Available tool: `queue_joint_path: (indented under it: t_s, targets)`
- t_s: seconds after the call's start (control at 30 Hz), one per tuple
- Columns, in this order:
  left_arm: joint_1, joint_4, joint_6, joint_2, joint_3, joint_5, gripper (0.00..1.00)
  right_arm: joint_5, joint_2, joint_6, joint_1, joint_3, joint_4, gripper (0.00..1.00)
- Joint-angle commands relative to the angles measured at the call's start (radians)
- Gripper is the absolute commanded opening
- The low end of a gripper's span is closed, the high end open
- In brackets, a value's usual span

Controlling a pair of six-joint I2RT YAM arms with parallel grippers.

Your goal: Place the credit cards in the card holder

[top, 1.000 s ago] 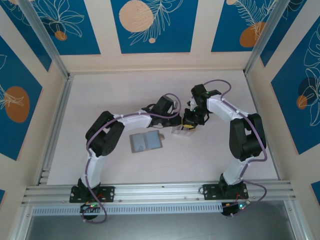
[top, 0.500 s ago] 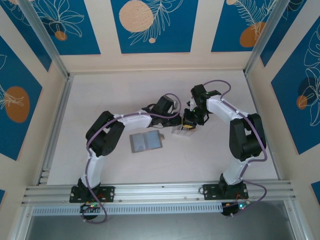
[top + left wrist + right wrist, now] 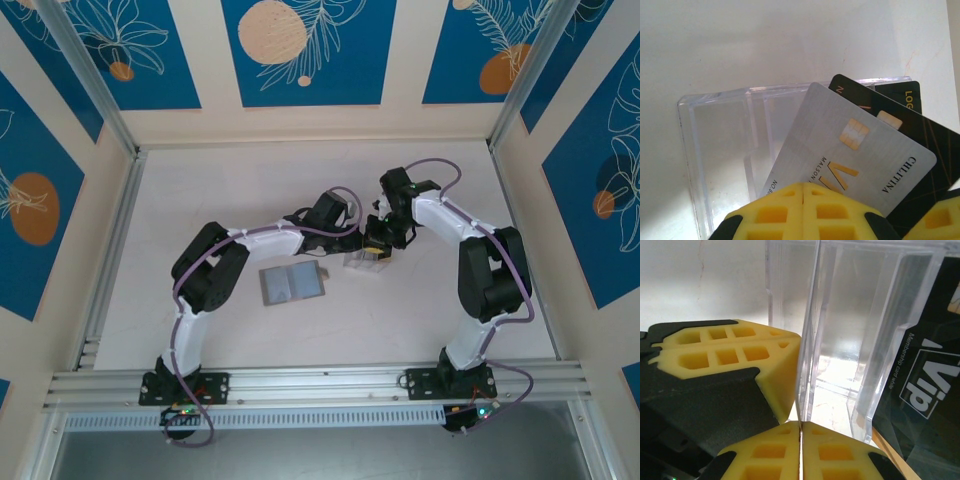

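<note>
We see the left gripper [image 3: 802,187] with its yellow fingers pressed together, nothing between the pads. Their tips sit over the near edge of a silver card [image 3: 840,150]; we cannot tell whether they touch it. That card fans out toward 1 o'clock, overlapping a black card [image 3: 932,150] beneath it. Both lie across the right half of a clear plastic case [image 3: 720,130] on the white table [image 3: 740,40].

The right gripper [image 3: 800,422] is closing on the silver card, seen edge-on running toward 12 o'clock from the fingertips. The black card, here showing "Vip" lettering, stands at 3 o'clock of them.

From above, the left arm [image 3: 205,265] bends at its elbow and reaches toward 2 o'clock. The right arm [image 3: 490,270] rises toward 11 o'clock, then folds its wrist back toward 7 o'clock. The two grippers meet over the case at mid-table. The grey card holder [image 3: 293,284] lies open and flat at 8 o'clock of the left gripper, apart from it.
</note>
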Motion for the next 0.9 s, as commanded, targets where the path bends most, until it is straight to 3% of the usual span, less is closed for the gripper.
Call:
queue_joint_path:
  t_s: [0.0, 0.27, 0.4, 0.87]
  targets:
    - [-0.008, -0.044, 0.005, 0.051, -0.006, -0.032, 0.03, 0.006, 0.021, 0.019, 0.009, 0.032, 0.003, 0.11]
    - [-0.008, -0.041, 0.004, 0.051, -0.014, -0.032, 0.03, 0.019, 0.032, 0.029, 0.01, 0.035, 0.005, 0.09]
    - [-0.008, -0.042, 0.006, 0.049, -0.017, -0.039, 0.03, 0.03, 0.014, 0.031, 0.01, 0.035, 0.0, 0.0]
    - [0.011, -0.045, 0.008, 0.018, -0.013, -0.024, 0.03, 0.017, -0.103, 0.01, -0.035, -0.014, -0.042, 0.0]
